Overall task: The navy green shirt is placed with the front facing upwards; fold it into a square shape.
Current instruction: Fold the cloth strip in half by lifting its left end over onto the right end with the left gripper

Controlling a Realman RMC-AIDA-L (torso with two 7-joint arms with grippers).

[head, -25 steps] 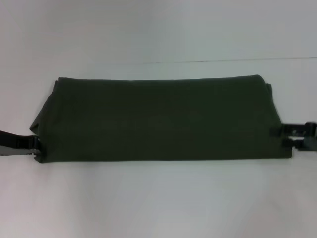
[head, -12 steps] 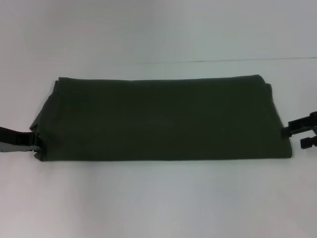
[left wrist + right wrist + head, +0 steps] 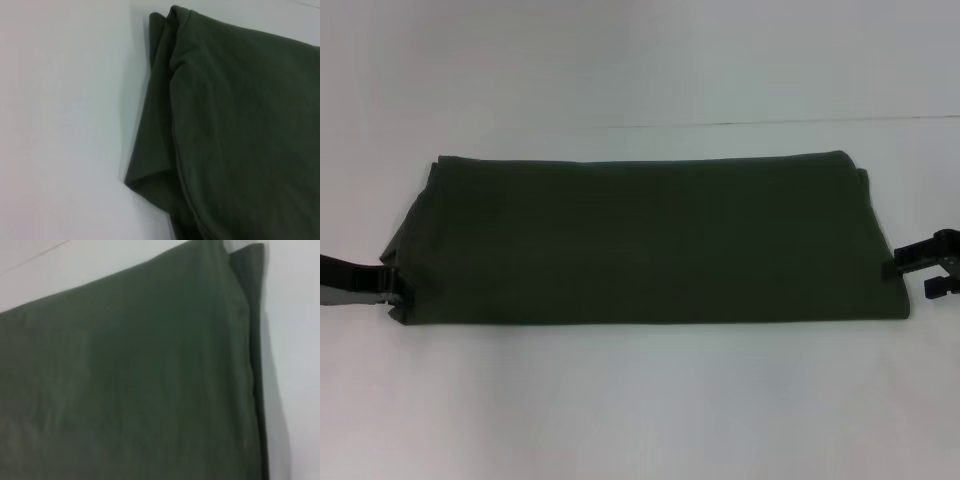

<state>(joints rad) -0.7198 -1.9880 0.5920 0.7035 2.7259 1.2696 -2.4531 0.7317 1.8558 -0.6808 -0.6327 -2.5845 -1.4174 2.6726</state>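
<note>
So, shirt: your navy green shirt (image 3: 645, 240) lies flat mid-bench (image 3: 640, 400) as a long folded band, long axis running left to right.
Left gripper (image 3: 382, 285): at the shirt's left end, touching the edge; can't tell if the fingers grip cloth.
Right gripper (image 3: 910, 272): just off the right end, fingers spread, holding nothing.
Wrist views: left one shows stacked layers at that end; head view doesn't.
Change: right gripper has backed off the cloth since a second ago.
</note>
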